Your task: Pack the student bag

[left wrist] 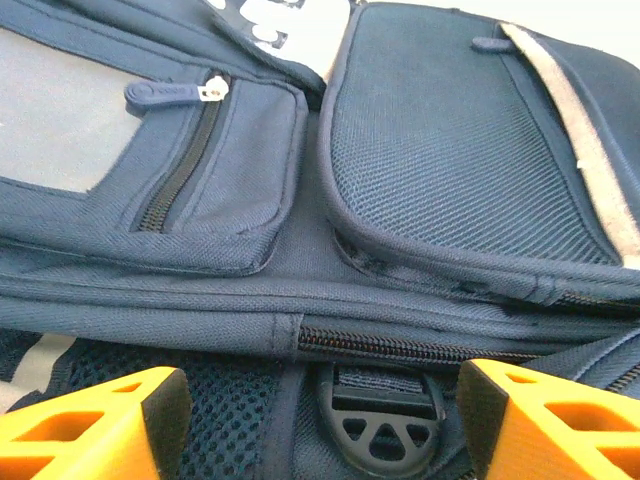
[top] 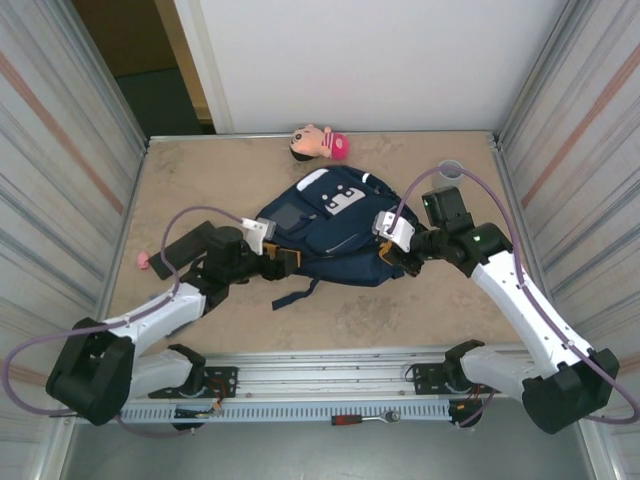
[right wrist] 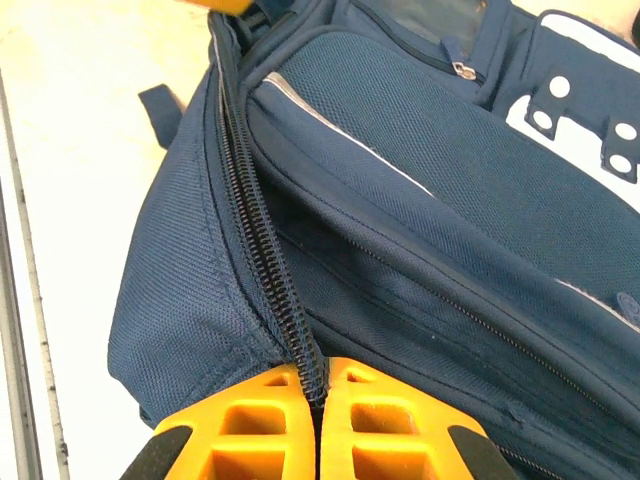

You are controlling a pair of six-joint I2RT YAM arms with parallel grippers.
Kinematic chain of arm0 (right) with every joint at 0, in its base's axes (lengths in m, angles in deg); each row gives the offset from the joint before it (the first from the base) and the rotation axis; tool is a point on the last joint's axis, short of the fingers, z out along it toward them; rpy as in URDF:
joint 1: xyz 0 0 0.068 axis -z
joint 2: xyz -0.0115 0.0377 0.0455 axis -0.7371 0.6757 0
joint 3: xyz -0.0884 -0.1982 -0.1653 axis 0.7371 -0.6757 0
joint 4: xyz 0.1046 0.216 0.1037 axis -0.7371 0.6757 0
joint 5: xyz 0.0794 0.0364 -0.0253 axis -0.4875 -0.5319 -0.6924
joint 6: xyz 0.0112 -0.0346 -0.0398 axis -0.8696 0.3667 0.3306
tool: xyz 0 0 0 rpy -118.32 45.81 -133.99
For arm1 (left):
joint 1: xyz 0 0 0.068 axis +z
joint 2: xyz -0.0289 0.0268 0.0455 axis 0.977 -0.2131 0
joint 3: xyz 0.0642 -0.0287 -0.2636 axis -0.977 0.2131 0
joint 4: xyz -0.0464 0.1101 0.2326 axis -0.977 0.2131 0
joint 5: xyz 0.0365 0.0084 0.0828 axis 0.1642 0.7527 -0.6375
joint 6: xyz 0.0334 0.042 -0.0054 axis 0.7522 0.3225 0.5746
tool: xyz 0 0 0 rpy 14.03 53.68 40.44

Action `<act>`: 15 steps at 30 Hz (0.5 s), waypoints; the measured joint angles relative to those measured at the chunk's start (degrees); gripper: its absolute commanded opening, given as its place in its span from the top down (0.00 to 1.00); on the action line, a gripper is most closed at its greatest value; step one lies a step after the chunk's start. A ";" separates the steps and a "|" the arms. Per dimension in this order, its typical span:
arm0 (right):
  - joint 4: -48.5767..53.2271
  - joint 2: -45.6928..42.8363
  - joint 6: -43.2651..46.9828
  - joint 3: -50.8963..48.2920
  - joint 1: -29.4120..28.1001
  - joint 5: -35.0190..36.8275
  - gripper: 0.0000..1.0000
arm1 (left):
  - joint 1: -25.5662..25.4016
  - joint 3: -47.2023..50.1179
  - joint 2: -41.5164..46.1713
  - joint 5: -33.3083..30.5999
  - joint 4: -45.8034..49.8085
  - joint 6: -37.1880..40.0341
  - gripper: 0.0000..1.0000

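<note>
Student bag (top: 330, 225) lies flat near the middle of the table (top: 420, 310), with the right gripper (right wrist: 318, 395) pinched tight on its zipper (right wrist: 255, 240) at the bag's right side and the left gripper (left wrist: 320, 405) partly open at its left edge.

Tan tabletop (top: 200, 180), ribbed metal side walls (top: 60, 120), white back panel (top: 360, 60)

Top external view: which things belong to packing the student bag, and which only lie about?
Job: student bag; right fingers, shut on its zip; left fingers, partly open at it; maybe for packing: doll, black flat item, small pink item.
Lying about: ratchet on the front rail.
</note>
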 measured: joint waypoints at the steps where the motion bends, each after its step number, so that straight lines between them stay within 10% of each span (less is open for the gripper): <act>1: 0.02 0.17 0.02 0.11 0.00 -0.39 1.00 | 0.00 0.24 -0.85 0.46 -0.72 0.00 0.28; 15: 1.22 2.69 0.00 2.03 0.09 -1.14 1.00 | 0.00 9.09 6.97 -1.33 -6.73 -2.51 0.25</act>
